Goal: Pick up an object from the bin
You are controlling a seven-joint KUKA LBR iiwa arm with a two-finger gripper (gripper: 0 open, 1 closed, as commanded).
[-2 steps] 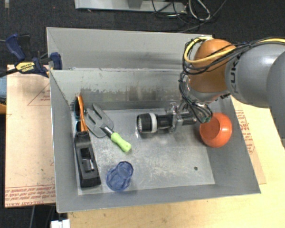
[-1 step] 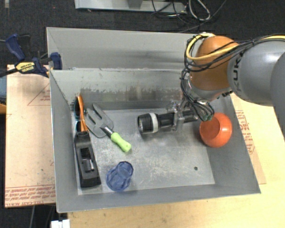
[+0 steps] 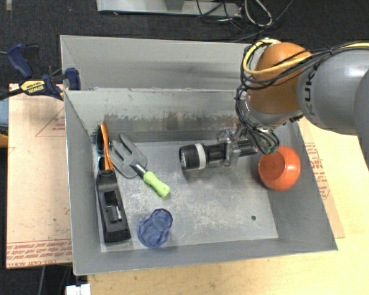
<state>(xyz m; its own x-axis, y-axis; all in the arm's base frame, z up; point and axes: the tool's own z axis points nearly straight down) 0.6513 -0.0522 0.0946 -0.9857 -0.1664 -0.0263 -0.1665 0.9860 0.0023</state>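
**Hovering low mid-bin, next to a black cylinder**

My gripper sits low in the bin, approx. centre, toward the back wall. A black cylinder w/ a white band lies on the floor right at my tip, view-left, and looks to be touching it. Can't tell how wide my jaws stand, or whether they've got it. Orange bowl is just beside me, by the right wall. Well apart on the left: grey fork w/ green handle, black tool along the wall, blue cup near the front.
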